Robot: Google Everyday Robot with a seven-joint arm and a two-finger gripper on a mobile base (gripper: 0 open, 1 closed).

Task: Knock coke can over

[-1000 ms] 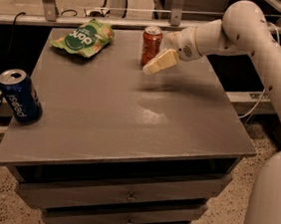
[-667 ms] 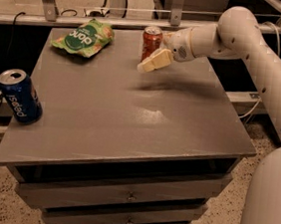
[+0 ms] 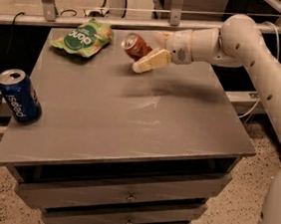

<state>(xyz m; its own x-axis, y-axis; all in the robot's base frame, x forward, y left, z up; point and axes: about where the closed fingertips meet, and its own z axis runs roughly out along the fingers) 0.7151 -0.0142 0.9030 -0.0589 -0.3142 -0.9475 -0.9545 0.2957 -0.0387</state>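
The cabinet [image 3: 121,197] shows 3 drawer fronts at its near face, all closed, so their contents are hidden; a dark open slot runs between the top drawer and the grey tabletop [image 3: 129,128]. At the near left edge of the tabletop stands 1 blue can [image 3: 19,95], upright, with a silver top; its white lettering runs sideways down the wall and cannot be read with certainty, and its contents are not visible. The centre of the tabletop carries only the shadow of the white arm [image 3: 257,51], which reaches in from the right. Toward the far edge, the gripper [image 3: 149,52] hangs above the tabletop with its 2 cream fingers [image 3: 150,61] spread apart, clamping nothing. The coke can [image 3: 136,45], red-orange with a silver rim, sits at the finger tips near the far middle of the tabletop, tilted steeply with its top pointing up and left; the nearer finger overlaps its lower end. No writing on it can be read. At the far left corner lies 1 green snack bag [image 3: 83,38], flat and sealed, with white lettering that is only partly legible.
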